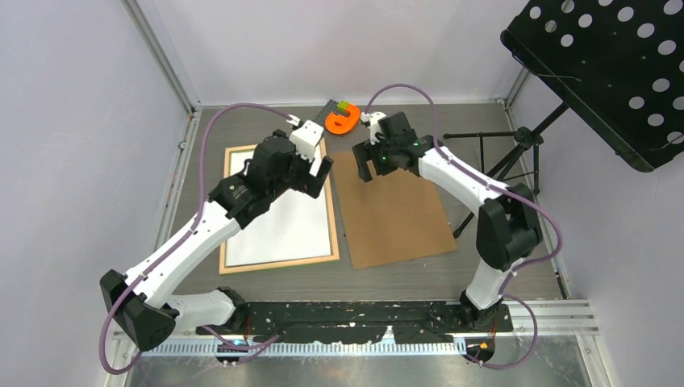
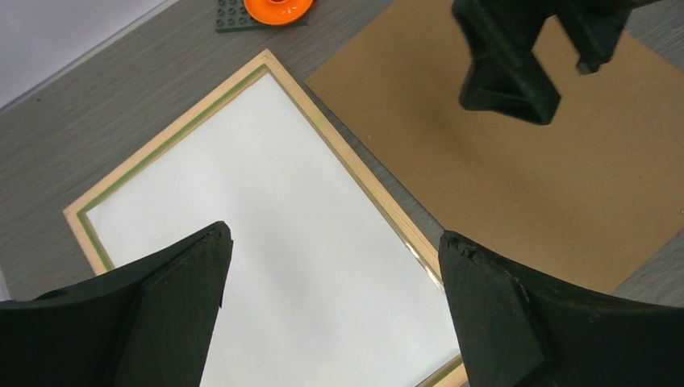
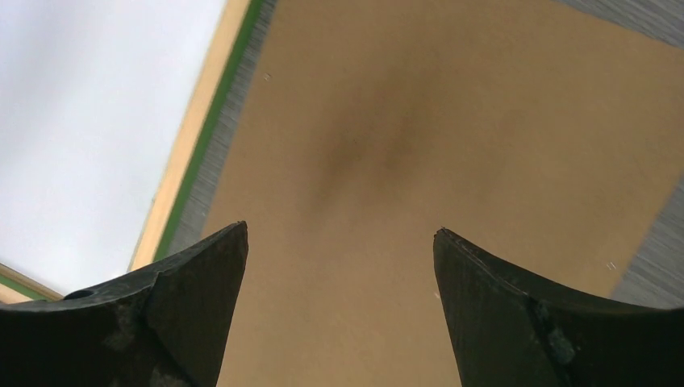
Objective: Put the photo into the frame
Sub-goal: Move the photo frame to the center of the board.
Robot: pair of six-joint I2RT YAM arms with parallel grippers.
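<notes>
The frame (image 1: pixel 278 264) lies flat on the left half of the grey tabletop (image 1: pixel 403 278), pale wood face up. The photo (image 1: pixel 282 230) lies inside its rails, white back up. A brown backing board (image 1: pixel 395 218) lies just beside the frame, on its right. The left claw (image 1: pixel 316 179) hangs over the frame's far right corner, jaws spread. The right claw (image 1: pixel 373 165) hangs over the board's far edge, jaws spread and empty. An orange part (image 1: pixel 343 121) sits at the far edge.
</notes>
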